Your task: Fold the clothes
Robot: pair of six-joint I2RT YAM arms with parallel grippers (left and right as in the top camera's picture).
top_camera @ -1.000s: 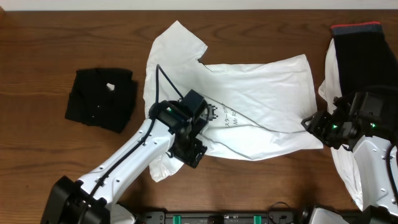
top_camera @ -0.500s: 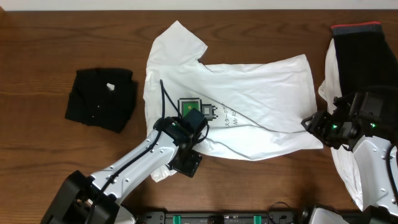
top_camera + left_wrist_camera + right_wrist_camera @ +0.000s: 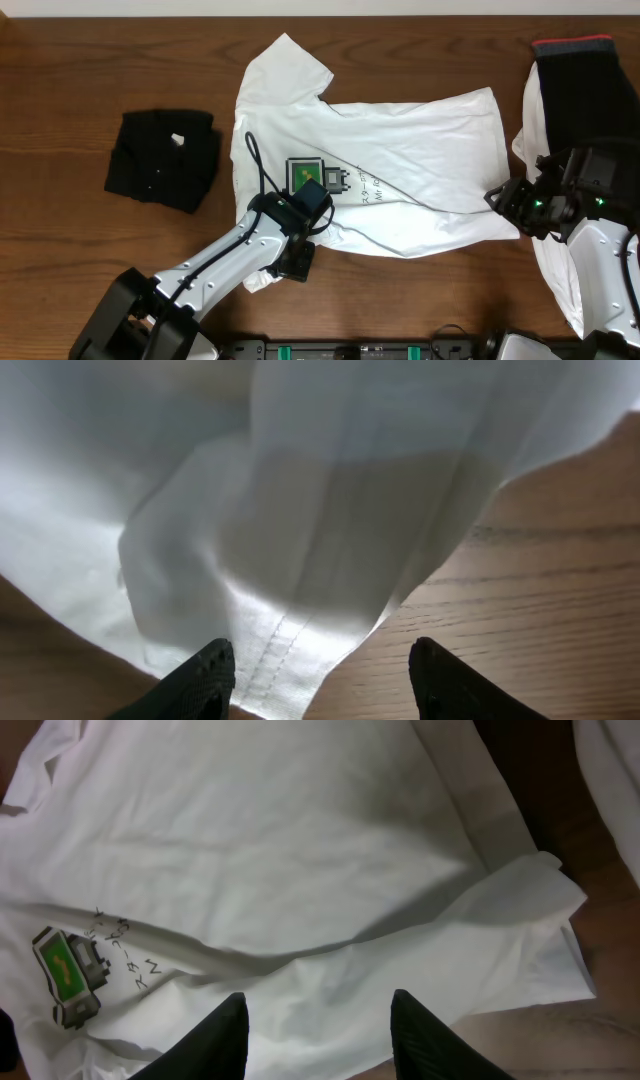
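— Grippers?
— Left gripper stands half-spread, straddling the white T-shirt's near hem on the counter. Right gripper is parted over its right corner, contact unclear.
— Changed?
— Left arm slid back, uncovering the green logo.

This looks to me like a robotics lab or test room, not a home. Two white machine arms, the left arm and the right arm, reach in from the near edge of a dark wood-grain counter. A black rail with green fittings runs along that edge. A black cable loops off the left arm. A white T-shirt and a folded black garment lie on the bare wood.
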